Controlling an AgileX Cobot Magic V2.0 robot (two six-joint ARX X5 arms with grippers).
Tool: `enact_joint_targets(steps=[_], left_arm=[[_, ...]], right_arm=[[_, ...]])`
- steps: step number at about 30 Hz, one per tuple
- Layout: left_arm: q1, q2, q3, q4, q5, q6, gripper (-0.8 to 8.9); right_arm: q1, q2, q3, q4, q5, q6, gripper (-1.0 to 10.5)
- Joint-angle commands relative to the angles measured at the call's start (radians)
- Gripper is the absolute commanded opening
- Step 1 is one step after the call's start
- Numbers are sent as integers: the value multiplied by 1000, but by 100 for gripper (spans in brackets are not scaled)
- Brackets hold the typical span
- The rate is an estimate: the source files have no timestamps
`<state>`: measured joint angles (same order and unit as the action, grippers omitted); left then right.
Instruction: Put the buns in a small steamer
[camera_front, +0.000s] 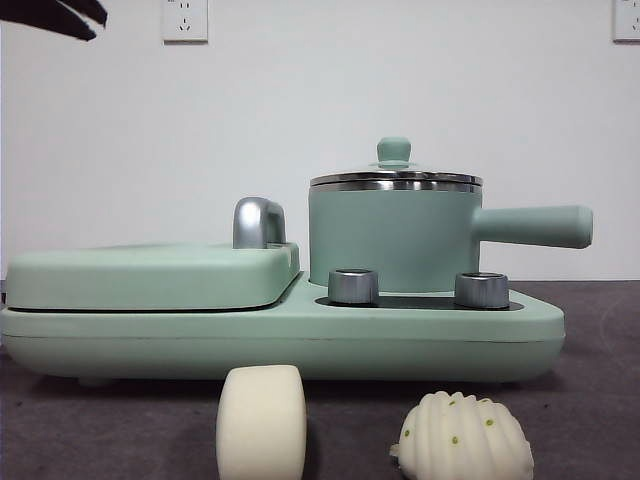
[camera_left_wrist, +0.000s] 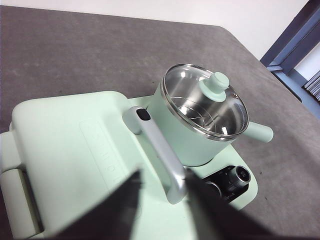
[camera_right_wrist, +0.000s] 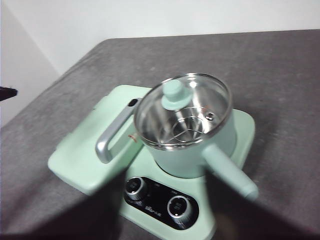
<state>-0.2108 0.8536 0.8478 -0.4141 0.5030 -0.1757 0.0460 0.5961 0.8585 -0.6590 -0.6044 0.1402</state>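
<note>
Nothing was started yet: the smooth bun (camera_front: 261, 421) and the ridged bun (camera_front: 463, 437) sat on the table at the near edge, in front of the cooker base (camera_front: 300, 330), and the steamer (camera_front: 395, 235) stood on its right side with the glass lid (camera_left_wrist: 206, 100) on. The left gripper (camera_left_wrist: 162, 210) hovered over the griddle (camera_left_wrist: 75, 150) and the right gripper (camera_right_wrist: 165, 210) above the knobs (camera_right_wrist: 177, 206), both partly open and empty. Next move probably called for lifting the lid by its knob, then picking a bun.
</note>
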Motion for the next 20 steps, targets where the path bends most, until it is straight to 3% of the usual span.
enact_joint_targets(steps=[1,3,12,20], left_arm=[[-3,11,18,20,7,11,394],[-3,11,18,22,7,10,433],[-4,18,19,48,6,-19,436],[-41,159,100,20,7,-20,436]], right_arm=[[4,4,18,-1,4,-6,527],[4,4,18,0,3,-6,534],[4,3,18,0,2,-3,534],[4,3,18,8,2,-2,534]])
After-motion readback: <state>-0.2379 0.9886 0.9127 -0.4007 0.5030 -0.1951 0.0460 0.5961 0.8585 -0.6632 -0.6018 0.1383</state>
